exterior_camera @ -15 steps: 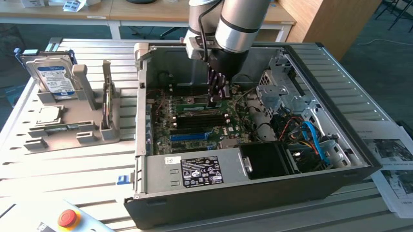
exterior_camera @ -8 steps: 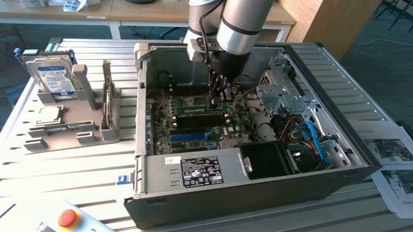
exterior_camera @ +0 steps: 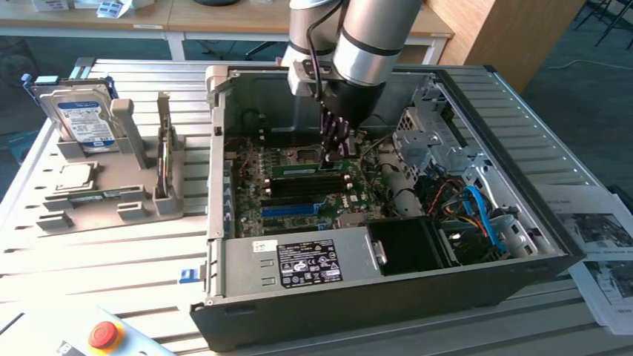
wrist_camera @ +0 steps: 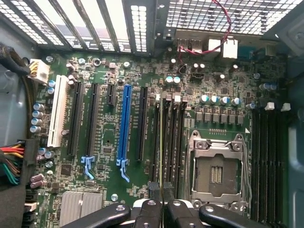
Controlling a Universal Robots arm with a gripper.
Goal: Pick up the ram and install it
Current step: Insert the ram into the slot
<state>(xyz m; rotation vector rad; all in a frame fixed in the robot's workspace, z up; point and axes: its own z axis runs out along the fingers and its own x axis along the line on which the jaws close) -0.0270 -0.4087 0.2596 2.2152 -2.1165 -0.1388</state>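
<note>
- The pincer (exterior_camera: 336, 148) reaches down into the open computer case (exterior_camera: 213, 193). Its fingers are pressed onto the ram (wrist_camera: 161, 142), pinching the thin stick by its flat faces.
- The ram stands on edge, lined up lengthwise with the row of black memory slots (wrist_camera: 173, 142) beside the processor socket (wrist_camera: 216, 168). Held like this, its contact edge faces the board, which is how a slot would take it. I cannot tell whether it has entered a slot yet.
- In the exterior view the ram shows as a green strip just beside the black slots, under the arm.
- The case lies on its side with the panel off. The motherboard (wrist_camera: 137, 185) therefore faces up, and the arm can come at it from above.
- Besides the motherboard, the case holds a power supply (exterior_camera: 296, 263) along its near wall and a bundle of cables (exterior_camera: 475, 215) toward the exterior view's right.
- On the tabletop (exterior_camera: 99, 267), at the exterior view's left, a gray holder (exterior_camera: 99, 204) keeps a hard drive (exterior_camera: 84, 119) upright, well apart from the case.
</note>
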